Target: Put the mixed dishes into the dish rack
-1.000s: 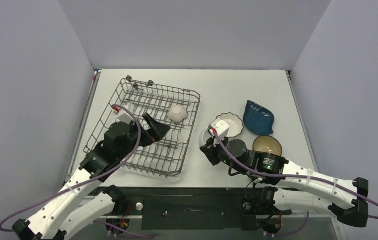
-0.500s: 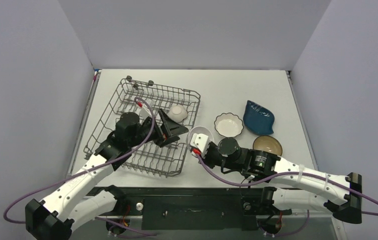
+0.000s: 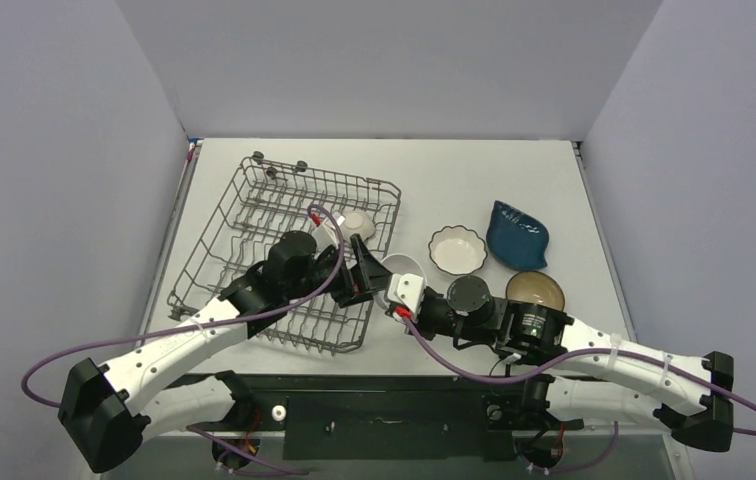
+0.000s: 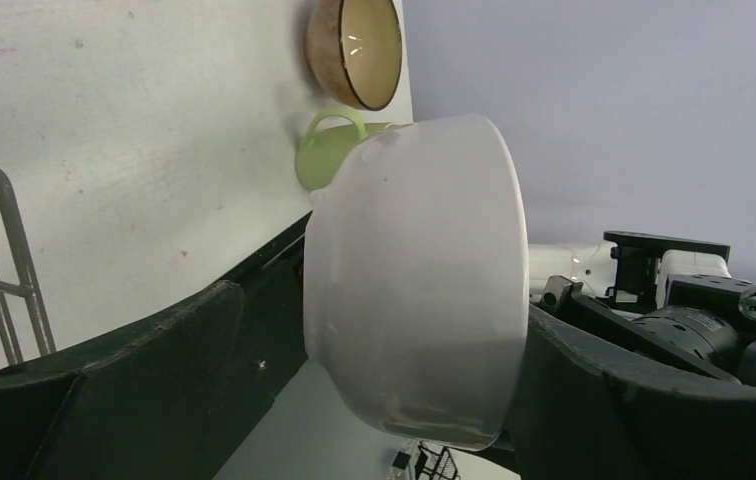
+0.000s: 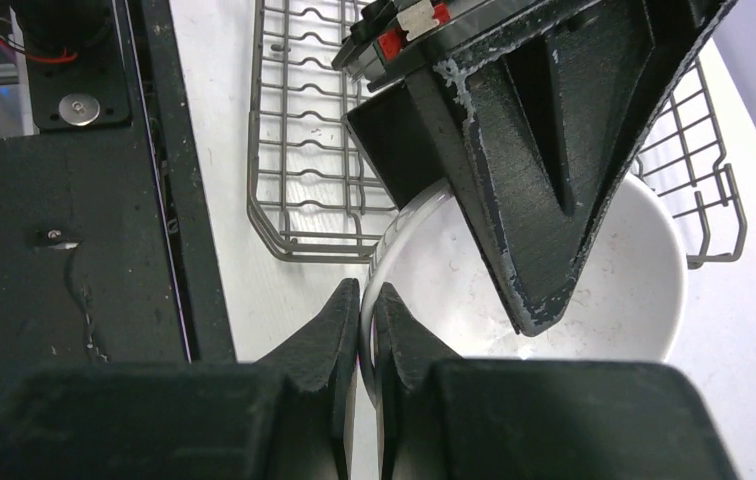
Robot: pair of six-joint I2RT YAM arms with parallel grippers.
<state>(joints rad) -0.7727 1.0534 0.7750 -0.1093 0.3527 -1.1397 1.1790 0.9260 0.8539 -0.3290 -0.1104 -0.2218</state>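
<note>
My right gripper (image 3: 394,292) (image 5: 364,300) is shut on the rim of the plain white bowl (image 3: 399,270) (image 5: 614,270) and holds it tilted just right of the dish rack (image 3: 254,215). My left gripper (image 3: 369,278) (image 4: 404,400) is open, one finger on each side of the bowl (image 4: 414,270); the right finger looks against it, the left stands apart. One left finger (image 5: 534,150) reaches into the bowl. The white scalloped bowl (image 3: 456,249), dark blue dish (image 3: 516,234) and brown bowl (image 3: 535,291) sit on the table. The green mug (image 4: 329,150) stands by the brown bowl (image 4: 359,50).
A small pale dish (image 3: 354,222) lies in the rack's far right corner, partly behind my left arm's cable; its pattern does not show. The rack's near right corner (image 5: 304,150) is just under the bowl. A black base plate (image 5: 64,250) runs along the near table edge.
My left arm swung right from over the rack to the bowl. My right arm held the white bowl nearly in place by the rack's right side.
</note>
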